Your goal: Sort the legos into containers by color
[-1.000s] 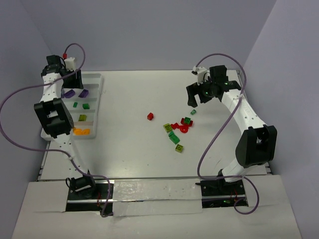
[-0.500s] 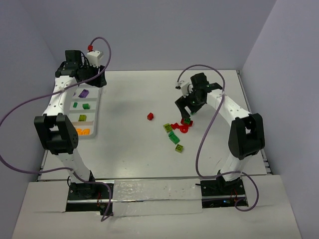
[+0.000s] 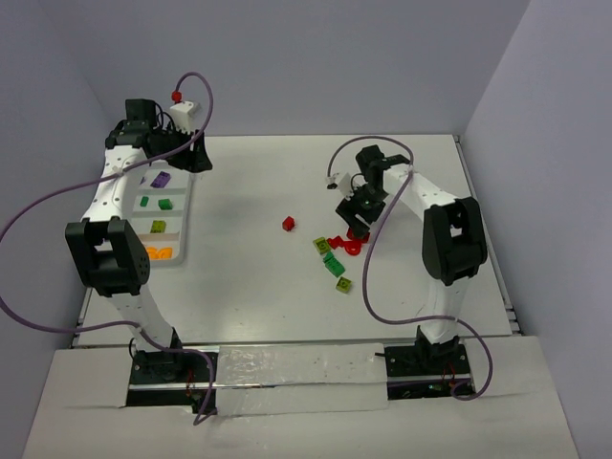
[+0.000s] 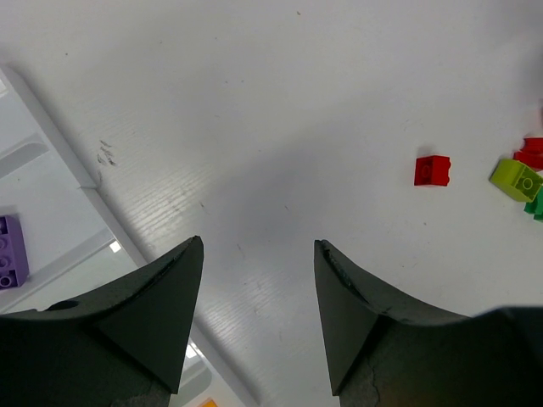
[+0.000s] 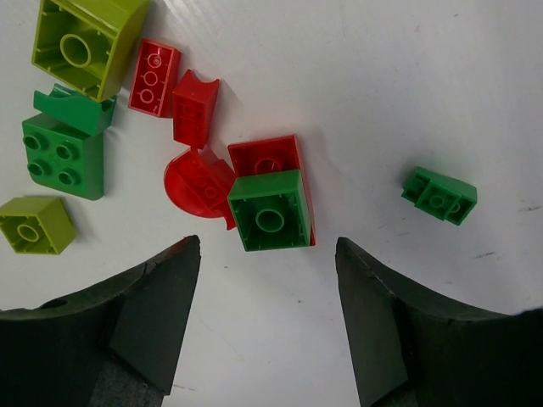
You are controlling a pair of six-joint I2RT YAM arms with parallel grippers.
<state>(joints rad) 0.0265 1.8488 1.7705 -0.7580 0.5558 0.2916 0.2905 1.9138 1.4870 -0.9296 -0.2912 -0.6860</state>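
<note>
My right gripper (image 3: 358,218) is open and hangs just above the loose lego pile. In the right wrist view its jaws (image 5: 267,246) stand apart just short of an upside-down green brick (image 5: 271,210) that lies on a red brick (image 5: 265,155). A small green brick (image 5: 439,195) lies to the right. Red, green and lime bricks (image 5: 64,157) lie to the left. My left gripper (image 3: 195,160) is open and empty beside the far right corner of the white tray (image 3: 182,196). The tray holds purple (image 3: 161,179), green, lime and orange (image 3: 158,253) bricks in separate compartments.
A lone red brick (image 3: 288,223) lies mid-table and also shows in the left wrist view (image 4: 432,170). Lime and green bricks (image 3: 332,260) trail from the pile toward the near edge. Purple cables loop from both arms. The tray's wall (image 4: 51,127) runs left of my left jaws.
My left gripper has moved from over the tray's far end to its right side. My right gripper has swung left and down to the lego pile.
</note>
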